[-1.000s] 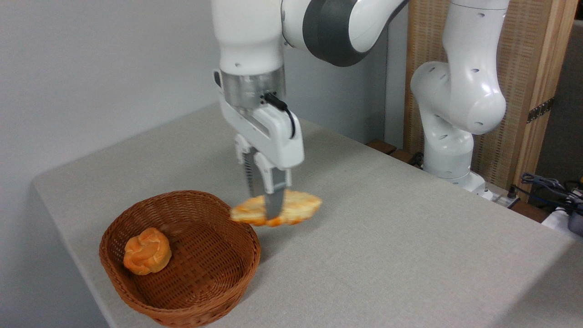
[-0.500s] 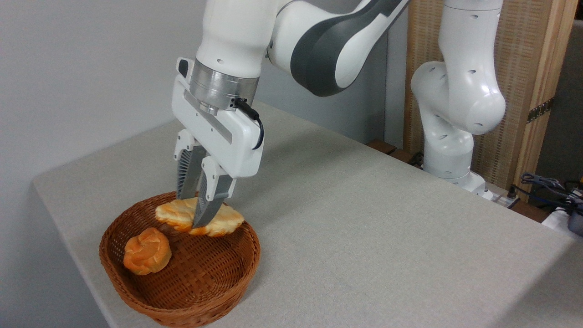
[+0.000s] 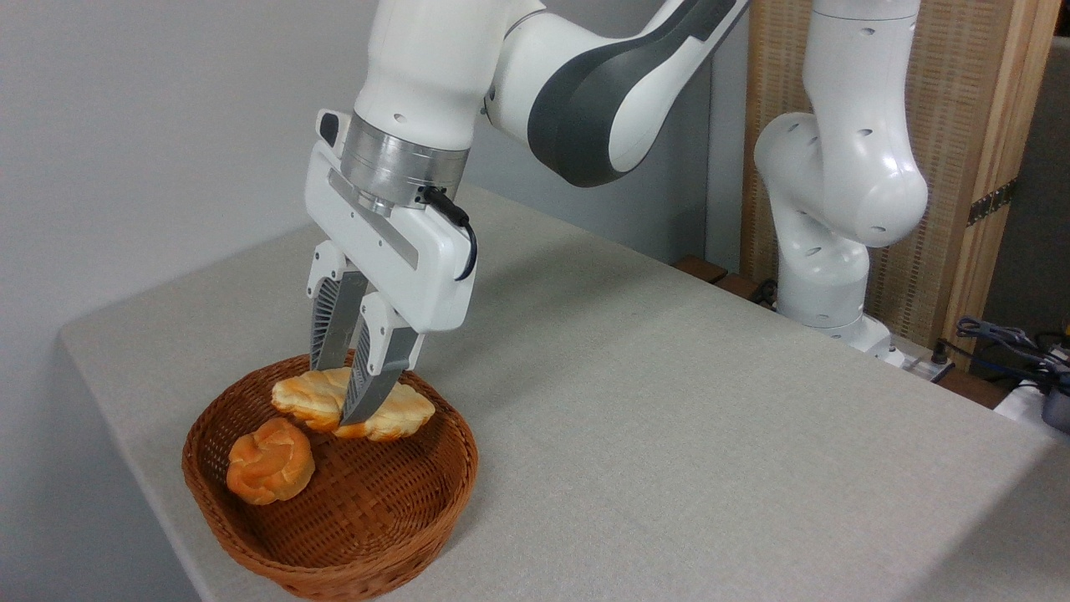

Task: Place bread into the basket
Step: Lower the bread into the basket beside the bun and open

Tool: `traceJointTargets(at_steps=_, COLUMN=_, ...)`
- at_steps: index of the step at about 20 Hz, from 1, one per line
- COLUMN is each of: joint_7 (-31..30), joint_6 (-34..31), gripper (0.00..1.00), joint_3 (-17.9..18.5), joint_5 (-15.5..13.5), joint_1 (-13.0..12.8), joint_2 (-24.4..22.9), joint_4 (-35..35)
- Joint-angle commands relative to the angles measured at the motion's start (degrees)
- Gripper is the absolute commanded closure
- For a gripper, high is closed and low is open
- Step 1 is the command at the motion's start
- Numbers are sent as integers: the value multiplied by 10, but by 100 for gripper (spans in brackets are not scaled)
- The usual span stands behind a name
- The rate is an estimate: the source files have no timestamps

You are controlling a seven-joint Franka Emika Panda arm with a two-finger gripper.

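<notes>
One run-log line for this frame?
gripper: part open around bread | bread: held over basket, not released | small bun: in basket | phase: place

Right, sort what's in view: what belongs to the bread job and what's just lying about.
Job:
bread, gripped in the tool
basket, below it

Lying about:
bun in the basket
cables at far right

— How is your arm set?
— My white arm bends over from the right, wrist tipped a little leftward, so my gripper points down.
— And your fingers?
— Both ribbed fingers are part open, around what sits between my jaws.
</notes>
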Motion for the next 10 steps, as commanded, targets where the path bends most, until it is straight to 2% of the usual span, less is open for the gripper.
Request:
traceJointTargets(at_steps=1, joint_7=-1, joint_6=6, gripper=0, joint_3=1, joint_5=-13, joint_1=-3, joint_2=5, joint_4=8)
traceJointTargets(at_steps=10, joint_7=-3, joint_6=5, gripper=0, joint_3=1, joint_5=-13, joint_1=-3, joint_2=6, joint_4=8)
